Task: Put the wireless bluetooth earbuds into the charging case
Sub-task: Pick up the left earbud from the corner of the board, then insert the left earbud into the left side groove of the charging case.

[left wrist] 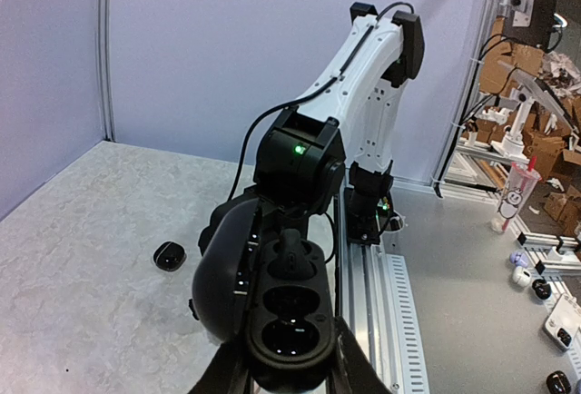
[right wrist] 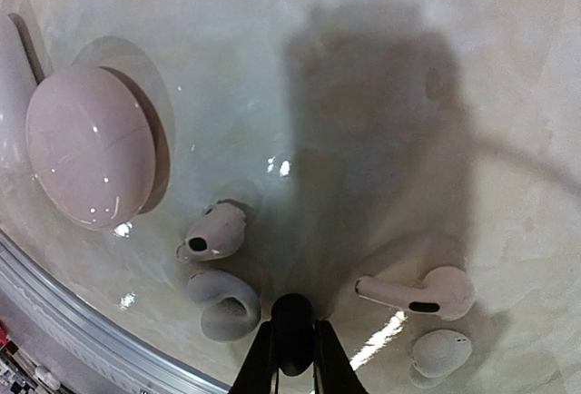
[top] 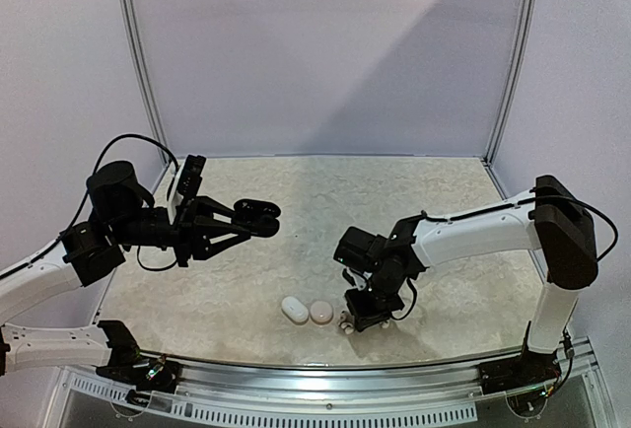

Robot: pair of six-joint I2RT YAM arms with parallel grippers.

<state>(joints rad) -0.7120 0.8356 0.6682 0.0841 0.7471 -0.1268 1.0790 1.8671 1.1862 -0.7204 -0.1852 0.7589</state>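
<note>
My left gripper [left wrist: 292,369] [top: 240,221] is held above the table's left side, shut on an open black charging case [left wrist: 289,308] [top: 258,215]. The lid stands up to the left. One black earbud [left wrist: 290,258] sits in the case's far well; the near well is bare. Low over the table's front edge, my right gripper [right wrist: 292,358] [top: 361,316] is part open around a small black earbud [right wrist: 292,326]. White earbuds lie around it: two at the left [right wrist: 215,233] [right wrist: 225,303], a stemmed one [right wrist: 419,291] and a round one [right wrist: 440,355] at the right.
Two closed pale oval cases [top: 294,310] [top: 321,312] lie side by side near the front edge, the pinkish one [right wrist: 88,146] just left of my right gripper. A small glossy black object [left wrist: 169,255] rests on the table. The metal rail [top: 325,374] runs along the front.
</note>
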